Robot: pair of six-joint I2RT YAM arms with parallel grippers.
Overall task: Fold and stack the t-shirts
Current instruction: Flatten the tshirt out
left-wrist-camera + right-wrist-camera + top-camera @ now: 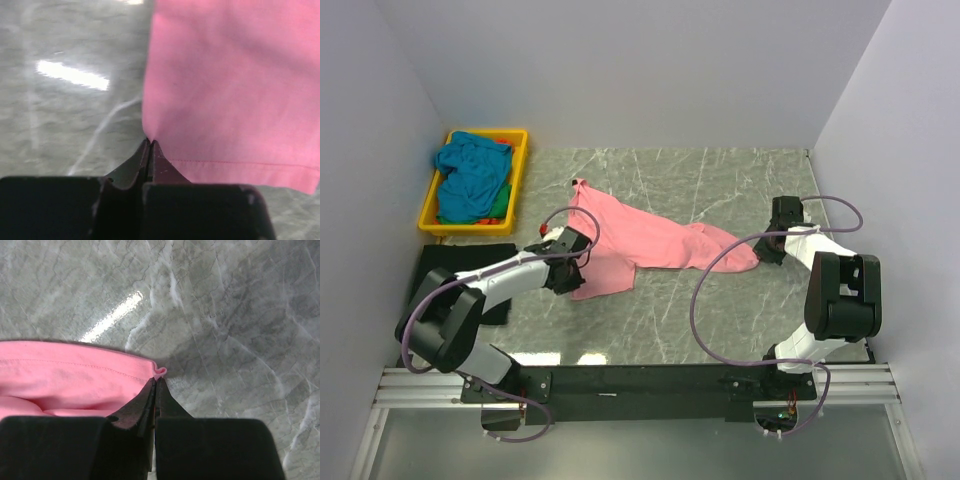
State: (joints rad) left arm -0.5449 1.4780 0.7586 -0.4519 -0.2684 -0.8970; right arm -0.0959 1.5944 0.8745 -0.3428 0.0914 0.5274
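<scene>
Grey desk [720, 310]. Pink t-shirt [640, 245] lies mid-desk, long axis roughly 10 to 4 o'clock; neck and sleeves unclear. Yellow tray [432, 215] at 10 o'clock holds teal t-shirt [470, 175]; green bit [500, 206] and orange-red bit [503, 141] mostly buried. Left jaws pinched tight on pink hem corner, right jaws likewise on far edge.

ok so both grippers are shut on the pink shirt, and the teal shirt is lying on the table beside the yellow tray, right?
Not quite. The teal shirt lies inside the yellow tray, not on the table beside it; the top external view shows this. The rest holds: left gripper and right gripper are both shut on the pink shirt.
</scene>
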